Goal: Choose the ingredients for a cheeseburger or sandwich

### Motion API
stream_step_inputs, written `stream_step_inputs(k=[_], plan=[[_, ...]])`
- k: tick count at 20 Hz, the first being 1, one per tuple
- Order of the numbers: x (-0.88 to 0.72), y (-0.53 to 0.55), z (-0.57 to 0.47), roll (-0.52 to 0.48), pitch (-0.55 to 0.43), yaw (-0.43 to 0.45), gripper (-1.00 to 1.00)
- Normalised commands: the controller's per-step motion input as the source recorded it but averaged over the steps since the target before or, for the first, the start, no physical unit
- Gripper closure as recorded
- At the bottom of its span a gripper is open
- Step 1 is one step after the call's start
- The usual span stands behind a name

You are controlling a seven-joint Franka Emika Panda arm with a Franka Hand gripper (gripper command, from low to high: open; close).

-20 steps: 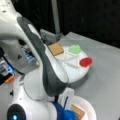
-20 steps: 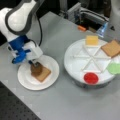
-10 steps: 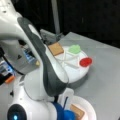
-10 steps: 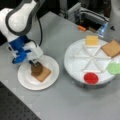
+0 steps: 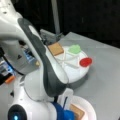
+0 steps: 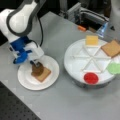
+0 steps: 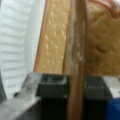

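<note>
Patty (image 6: 37, 69): dark brown round piece, held edge-on between the jaws, lower edge at or just above the bread square (image 6: 41, 74); contact not resolvable
Bread square: tan, flat on the small white plate (image 6: 27, 82), toward a front view's left; seen as tan textured surface directly under the patty in the wrist view (image 7: 53, 42)
Gripper (image 6: 36, 65): clenched on the patty, directly above the small plate, fingers pointing down
Step in hand: placing patty onto bread, judged from pose
Method: lower vertically; centre patty over bread; tip flat before letting go; avoid dragging bread sideways
Risk: patty landing on edge and rolling off bread
Remaining ingredients: yellow cheese square (image 6: 91, 40), second bread square (image 6: 111, 48), green piece (image 6: 114, 68), red disc (image 6: 90, 78), each in its own compartment of the divided tray (image 6: 75, 58), well apart from the gripper
</note>
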Motion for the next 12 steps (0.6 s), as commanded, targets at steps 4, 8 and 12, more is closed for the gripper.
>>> stream_step_inputs(k=[4, 8, 12], plan=[[-0.07, 0.05, -0.09, -0.144, -0.113, 0.091, 1.0], [-0.05, 0.04, -0.09, -0.144, -0.114, 0.096, 1.0], [-0.03, 0.01, -0.1, -0.135, -0.109, 0.1, -1.0]])
